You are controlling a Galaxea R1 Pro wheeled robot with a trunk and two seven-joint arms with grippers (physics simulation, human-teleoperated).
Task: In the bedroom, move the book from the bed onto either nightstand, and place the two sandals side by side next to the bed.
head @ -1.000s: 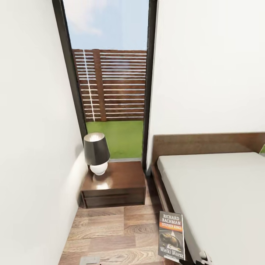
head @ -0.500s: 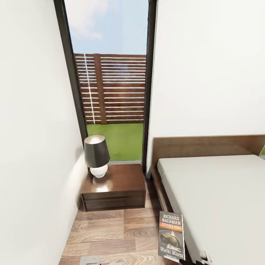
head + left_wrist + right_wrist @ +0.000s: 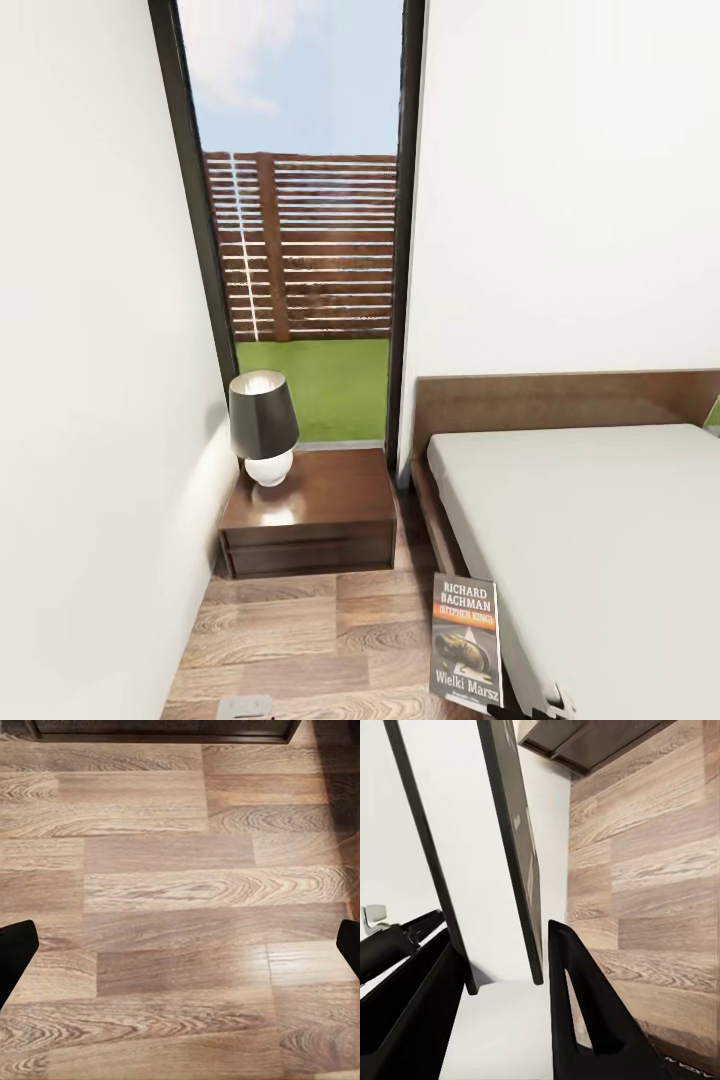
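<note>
The bed [image 3: 600, 520] lies at four o'clock, the nightstand [image 3: 320, 505] at seven with a lamp [image 3: 263, 425] on it. The book [image 3: 466, 641] stands upright at five, clamped between the right pincer [image 3: 502, 967] fingers: thick and stiff, best held by its lower edge. The left pincer [image 3: 180, 945] hangs wide over floor [image 3: 180, 870].

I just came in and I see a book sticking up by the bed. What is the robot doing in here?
The robot is carrying the book in its right gripper, holding it upright beside the bed. Ahead of it sits the nightstand with a lamp on top, under the tall window. The book is not on the nightstand yet. The left gripper is open and holds nothing, above the wooden floor.
</note>
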